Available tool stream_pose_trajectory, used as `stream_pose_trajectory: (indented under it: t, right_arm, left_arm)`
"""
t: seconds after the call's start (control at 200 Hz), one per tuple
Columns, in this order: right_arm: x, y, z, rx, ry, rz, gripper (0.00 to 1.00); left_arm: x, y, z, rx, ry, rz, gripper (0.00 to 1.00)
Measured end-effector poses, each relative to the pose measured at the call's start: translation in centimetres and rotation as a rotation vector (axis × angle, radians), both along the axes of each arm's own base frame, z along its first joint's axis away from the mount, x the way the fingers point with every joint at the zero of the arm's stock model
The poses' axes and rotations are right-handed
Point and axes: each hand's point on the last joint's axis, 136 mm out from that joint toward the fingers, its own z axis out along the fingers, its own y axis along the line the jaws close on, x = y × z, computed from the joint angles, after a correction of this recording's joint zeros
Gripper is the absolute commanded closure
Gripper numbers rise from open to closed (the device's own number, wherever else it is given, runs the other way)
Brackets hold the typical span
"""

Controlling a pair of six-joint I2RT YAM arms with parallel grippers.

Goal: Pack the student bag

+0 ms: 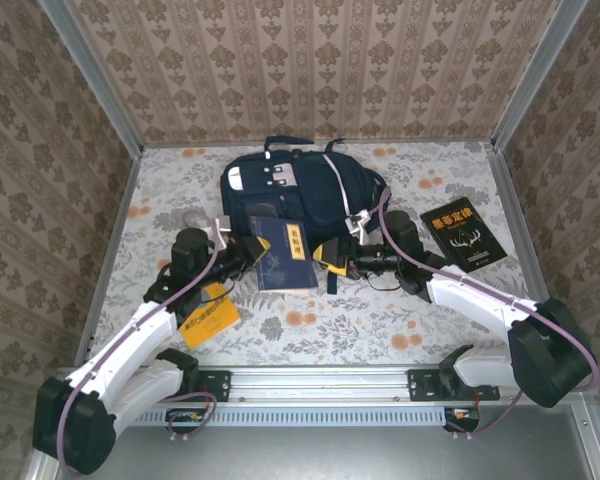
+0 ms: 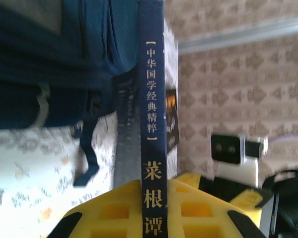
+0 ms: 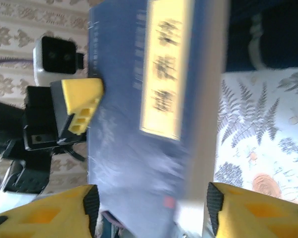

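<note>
**Left gripper pinches the navy book by its spine; right jaws spread around it**

- The student bag (image 1: 300,190) lies at the back centre of the table (image 1: 380,330). Its front pocket with the white patches faces up.
- The navy book (image 1: 283,255) sits just in front of the bag, between the two arms. Its far edge reaches the bag's near side.
- The left gripper (image 1: 248,250) is at the book's left edge. In the left wrist view its yellow fingers (image 2: 114,213) are pressed together on the spine. The gold-lettered spine runs up out of the narrow slot between them, so the book is pinched.
- The right gripper (image 1: 332,258) is at the book's right edge. In the right wrist view its yellow fingers (image 3: 44,213) stand wide apart, one on each side of the book's cover. I cannot tell whether either pad touches the book.
- That same view shows one yellow finger of the left gripper against the book's far edge.
- An orange booklet (image 1: 208,320) lies flat on the table near the left arm.
- A black book (image 1: 463,233) lies flat to the right, well apart from the bag.
</note>
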Motion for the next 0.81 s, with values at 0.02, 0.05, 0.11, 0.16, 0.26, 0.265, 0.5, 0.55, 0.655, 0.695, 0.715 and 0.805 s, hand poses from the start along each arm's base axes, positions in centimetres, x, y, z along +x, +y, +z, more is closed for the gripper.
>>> stream_pose_trajectory:
  t: [0.02,0.05,0.11,0.16,0.26,0.265,0.5,0.55,0.655,0.695,0.715,0.805]
  right_arm:
    - [0.1,-0.2,0.2,-0.002,0.003,-0.015,0.21]
    - [0.3,-0.5,0.6,-0.004,-0.006,-0.039,0.19]
    - [0.6,-1.0,1.5,-0.004,-0.024,-0.081,0.12]
    - [0.9,-1.4,2.3,0.005,-0.035,-0.124,0.07]
    - [1.5,-1.8,3.4,0.032,-0.031,-0.189,0.04]
    - [1.5,-1.8,3.4,0.033,-0.031,-0.193,0.04]
    - [2.2,-0.1,4.0,0.109,0.036,-0.268,0.0]
    - [2.6,0.3,4.0,0.129,0.051,-0.283,0.0]
    - [3.3,1.2,3.6,0.155,0.086,-0.312,0.0]
    - [3.5,1.5,3.7,0.166,0.093,-0.323,0.0]
    - [3.7,1.6,3.8,0.171,0.093,-0.328,0.0]
    - [4.1,2.2,4.1,0.203,0.097,-0.349,0.01]
  left_arm:
    - [0.3,0.3,0.3,0.0,-0.011,0.028,1.0]
    - [0.5,0.6,0.6,-0.001,-0.025,0.061,1.0]
    - [1.1,1.1,1.2,0.002,-0.046,0.126,1.0]
    - [1.5,1.4,1.6,0.007,-0.059,0.175,1.0]
    - [2.6,1.7,2.8,0.011,-0.088,0.262,1.0]
    - [2.7,1.7,2.9,0.01,-0.091,0.268,1.0]
    - [5.7,0.6,3.2,-0.058,-0.079,0.407,1.0]
    - [6.1,0.2,3.0,-0.057,-0.068,0.419,1.0]
    - [6.9,-0.7,3.9,-0.076,-0.074,0.438,1.0]
    - [7.1,-0.9,4.6,-0.092,-0.086,0.446,1.0]
    - [7.2,-0.9,5.0,-0.101,-0.092,0.45,1.0]
    - [7.7,-1.0,6.8,-0.139,-0.122,0.47,1.0]
